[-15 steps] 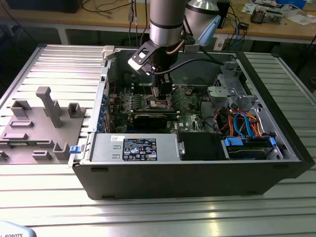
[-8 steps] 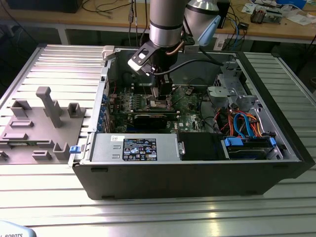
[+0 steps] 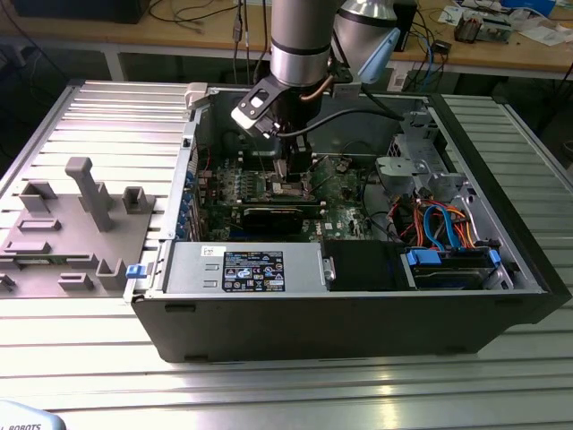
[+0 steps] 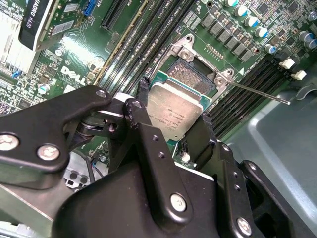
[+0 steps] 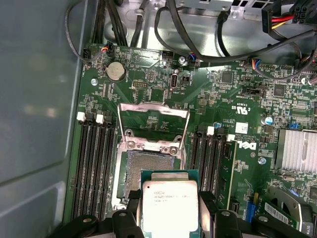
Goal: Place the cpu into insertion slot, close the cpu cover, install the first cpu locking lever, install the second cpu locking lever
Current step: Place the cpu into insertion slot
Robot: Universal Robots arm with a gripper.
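Above insertion slot (image 5: 146, 166): cpu (image 5: 170, 206), overlapping one rim
Arm's gripper (image 4: 174, 105): jaws clamp opposite cpu edges
Hinged cpu cover (image 5: 153, 108): swung open
Memory slots (image 5: 91, 168): close both sides

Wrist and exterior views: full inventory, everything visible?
table: 1, ribbed silver, under everything.
computer case: 1, black, open, on table.
motherboard: 1, green, inside computer case.
insertion slot: 1, dark, silver rim, on motherboard, uncovered.
cpu cover: 1, silver, swung open beside insertion slot.
memory slots: two banks, black, flanking insertion slot.
cpu: 1, silver-grey, held over insertion slot's edge.
fixture block: 1, grey, on table, exterior view's left.
gripper: 1, black, shut on cpu.
arm: 1, silver, above computer case.
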